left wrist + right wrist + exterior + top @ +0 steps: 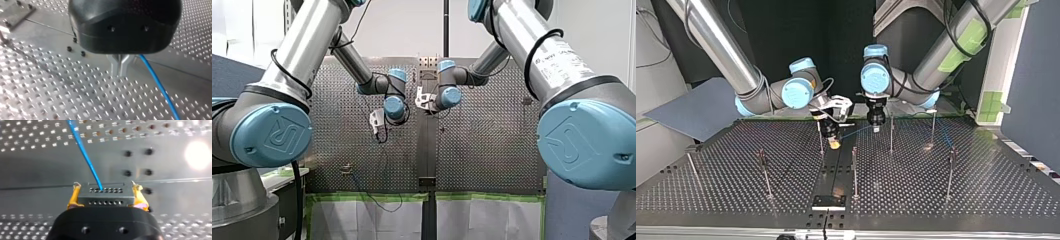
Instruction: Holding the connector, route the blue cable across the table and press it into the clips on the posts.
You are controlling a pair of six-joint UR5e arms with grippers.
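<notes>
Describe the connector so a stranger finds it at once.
Find the dark strip down the middle of the perforated table; my right hand hangs over it. Between its yellow pads sits the connector, a grey metal block with rows of small holes; only it has the blue cable running out.

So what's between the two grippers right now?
Only the blue cable, strung from my right gripper toward my left gripper; the top view shows it.
</notes>
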